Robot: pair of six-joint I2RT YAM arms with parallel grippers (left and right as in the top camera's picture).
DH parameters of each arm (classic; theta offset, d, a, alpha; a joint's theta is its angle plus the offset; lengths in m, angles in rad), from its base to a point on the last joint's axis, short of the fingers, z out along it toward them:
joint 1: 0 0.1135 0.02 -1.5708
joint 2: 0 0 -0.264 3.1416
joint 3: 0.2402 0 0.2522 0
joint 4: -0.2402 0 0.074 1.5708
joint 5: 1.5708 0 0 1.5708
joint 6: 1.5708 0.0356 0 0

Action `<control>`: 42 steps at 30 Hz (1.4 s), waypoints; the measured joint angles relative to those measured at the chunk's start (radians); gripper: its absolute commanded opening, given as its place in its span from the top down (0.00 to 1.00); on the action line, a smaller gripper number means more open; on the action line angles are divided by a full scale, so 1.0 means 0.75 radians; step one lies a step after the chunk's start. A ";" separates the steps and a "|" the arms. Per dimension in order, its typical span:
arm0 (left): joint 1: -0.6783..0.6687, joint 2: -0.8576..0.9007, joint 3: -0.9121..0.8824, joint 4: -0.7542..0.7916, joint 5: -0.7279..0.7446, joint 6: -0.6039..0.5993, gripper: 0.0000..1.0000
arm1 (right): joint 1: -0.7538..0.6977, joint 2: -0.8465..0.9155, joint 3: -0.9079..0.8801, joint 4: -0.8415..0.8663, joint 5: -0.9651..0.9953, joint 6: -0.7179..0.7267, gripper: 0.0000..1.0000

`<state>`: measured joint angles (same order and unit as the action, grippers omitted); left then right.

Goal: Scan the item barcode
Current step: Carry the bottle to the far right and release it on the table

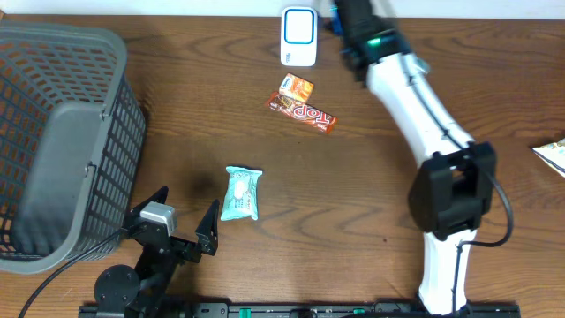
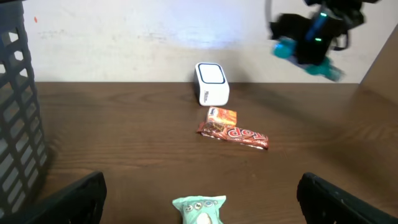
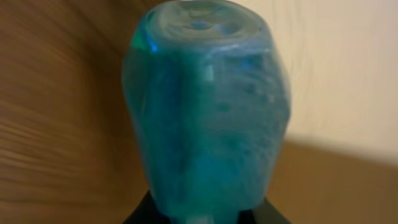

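Right wrist view: right claw point(image 2: 309, 53) clamped on translucent teal plastic item point(image 3: 205, 106), raised near white scanner point(image 1: 298, 35). Probably light, stiff, slippery; grip mid-body. Left claw point(image 1: 187, 212) wide, empty.

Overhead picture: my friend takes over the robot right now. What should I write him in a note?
Left gripper: open, holding nothing, raised beside the basket.
Right gripper: shut on a teal item, raised just right of the white scanner.
On the table: candy bar, orange packet, wipes pack, all untouched.
Done: teal item lifted, near the scanner.
Left: set it down at the right side of the table. Whether it has scanned cannot be told.
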<state>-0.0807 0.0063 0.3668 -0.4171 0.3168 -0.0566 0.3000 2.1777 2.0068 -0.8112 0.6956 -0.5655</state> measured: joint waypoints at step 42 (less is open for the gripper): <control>0.000 0.000 0.000 0.001 -0.001 0.000 0.02 | -0.886 0.007 -0.029 -0.315 -0.518 0.872 0.01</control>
<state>-0.0807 0.0063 0.3668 -0.4168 0.3164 -0.0566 -0.3641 2.1826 1.9850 -1.0477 0.3069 0.0883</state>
